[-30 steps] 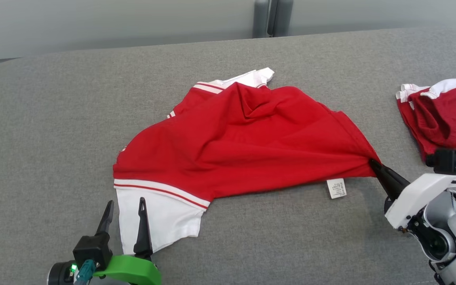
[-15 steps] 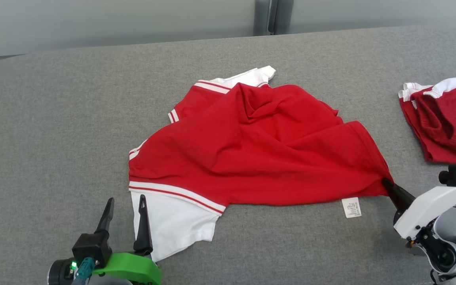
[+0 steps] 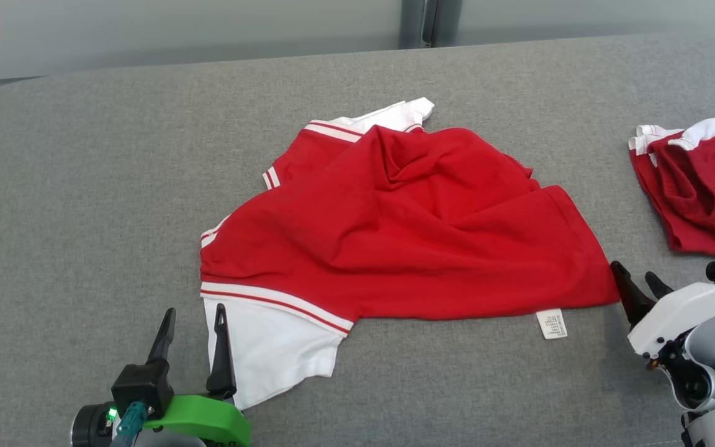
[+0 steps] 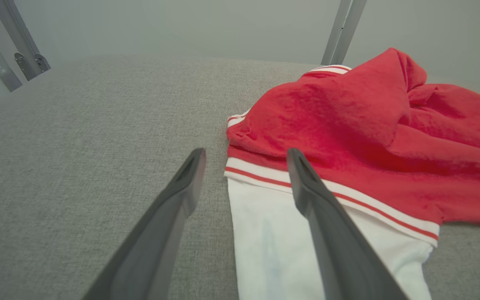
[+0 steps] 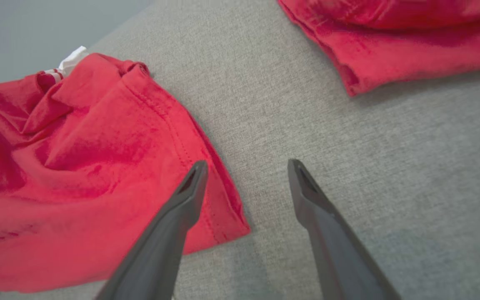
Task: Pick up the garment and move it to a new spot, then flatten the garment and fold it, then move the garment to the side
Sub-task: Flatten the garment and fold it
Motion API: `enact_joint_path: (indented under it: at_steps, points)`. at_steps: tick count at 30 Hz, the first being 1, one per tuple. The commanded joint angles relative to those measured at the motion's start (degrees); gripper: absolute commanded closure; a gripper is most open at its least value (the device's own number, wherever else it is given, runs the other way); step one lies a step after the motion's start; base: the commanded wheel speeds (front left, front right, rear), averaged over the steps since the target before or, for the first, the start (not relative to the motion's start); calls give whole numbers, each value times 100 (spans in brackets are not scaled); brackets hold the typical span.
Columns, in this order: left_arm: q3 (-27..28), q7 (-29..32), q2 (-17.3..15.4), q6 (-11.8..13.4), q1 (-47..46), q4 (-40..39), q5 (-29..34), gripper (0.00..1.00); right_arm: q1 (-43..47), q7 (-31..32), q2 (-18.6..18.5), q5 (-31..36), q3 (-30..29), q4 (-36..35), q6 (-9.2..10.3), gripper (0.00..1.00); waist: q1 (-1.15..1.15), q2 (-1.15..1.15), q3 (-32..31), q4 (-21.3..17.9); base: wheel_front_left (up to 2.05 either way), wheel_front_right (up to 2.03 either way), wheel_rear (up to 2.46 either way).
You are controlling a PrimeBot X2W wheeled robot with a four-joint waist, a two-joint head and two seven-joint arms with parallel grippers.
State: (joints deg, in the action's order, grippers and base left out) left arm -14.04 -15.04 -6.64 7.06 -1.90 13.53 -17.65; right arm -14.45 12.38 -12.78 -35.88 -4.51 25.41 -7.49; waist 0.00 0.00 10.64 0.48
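Head view: garment [image 3: 407, 230] plus second garment [image 3: 705, 186]; left gripper [image 3: 195, 310], right gripper [image 3: 631, 269], both spread.

Bright, even, diffuse light. Thin soft shadows edge the garment [image 3: 407, 236]. Head view sharp; wrist views curve at their edges, far background hazy.

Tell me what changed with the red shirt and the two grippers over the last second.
The right gripper dragged the red shirt rightward by its corner, shifting the near part of the shirt that way, then let go; its fingers now stand open just off the hem. The left gripper stayed open over the white sleeve, and the second red garment kept its place.
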Motion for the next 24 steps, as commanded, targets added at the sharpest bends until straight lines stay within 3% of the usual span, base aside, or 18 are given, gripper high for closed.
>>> enact_joint_path:
  at_steps: [1,5,13,24]
  points:
    - [0,-17,-46,-17,-65,9,36,0,-87,-141,-85,49,5,85,0,0,0,0,-12,-37,0,0,0]
    - [-19,-17,-44,-23,-57,-5,51,0,-169,-507,-195,56,144,175,0,0,0,0,-56,-95,0,0,0]
    - [15,-17,-67,10,135,-188,42,0,-195,-1350,-361,417,686,-444,0,0,0,0,-354,-221,0,0,0]
    - [60,17,-128,110,622,-531,-94,0,73,-1897,146,1474,1060,-1277,0,0,0,0,-1024,-169,0,0,0]
